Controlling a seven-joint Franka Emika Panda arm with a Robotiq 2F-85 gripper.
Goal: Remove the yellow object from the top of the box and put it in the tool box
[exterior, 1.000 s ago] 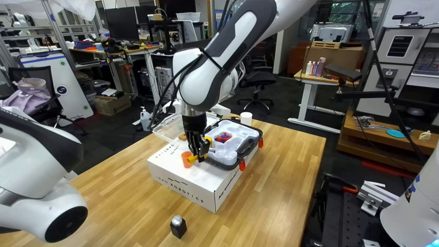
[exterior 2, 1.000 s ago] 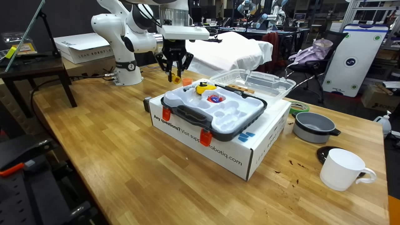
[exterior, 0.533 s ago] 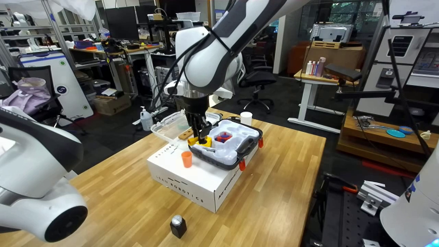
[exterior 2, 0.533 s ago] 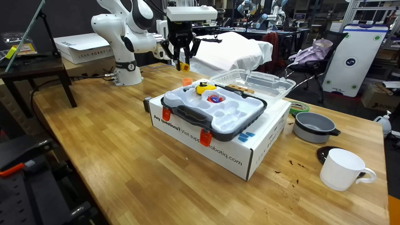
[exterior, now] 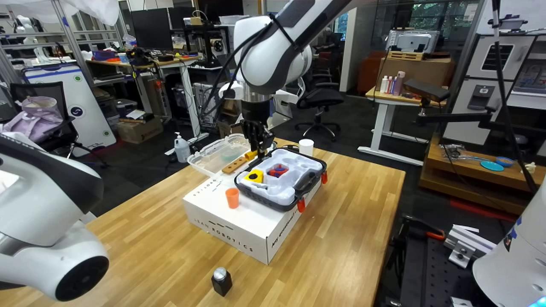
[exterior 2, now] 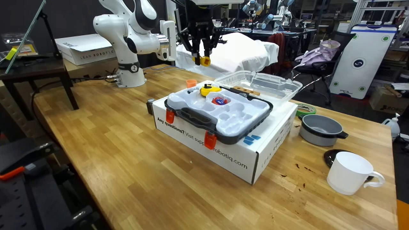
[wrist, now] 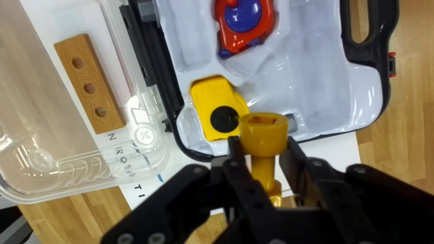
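My gripper [wrist: 263, 144] is shut on a yellow bolt-shaped object [wrist: 264, 135], its socketed head between the fingertips. In both exterior views the gripper [exterior: 258, 154] holds the yellow object [exterior 2: 205, 61] in the air, above the level of the tool box [exterior 2: 238, 123]. The tool box lies open on the white cardboard box [exterior: 226, 226]. Its pale tray [wrist: 315, 84] holds a yellow tape measure [wrist: 212, 101] and a red and blue toy [wrist: 244, 20]. In the wrist view the yellow object overlaps the tray's near edge by the tape measure.
A clear lid [exterior 2: 258, 83] stands open behind the tool box, near a wooden strip [wrist: 90, 84] with holes. An orange cup [exterior: 232, 198] stands on the cardboard box. A pot [exterior 2: 322, 127], a white mug [exterior 2: 350, 172] and another arm [exterior: 51, 204] are around.
My gripper has risen with the yellow object and moved away from beside the orange cup, past the tape measure, toward the hinge side of the tool box. The tool box has not moved.
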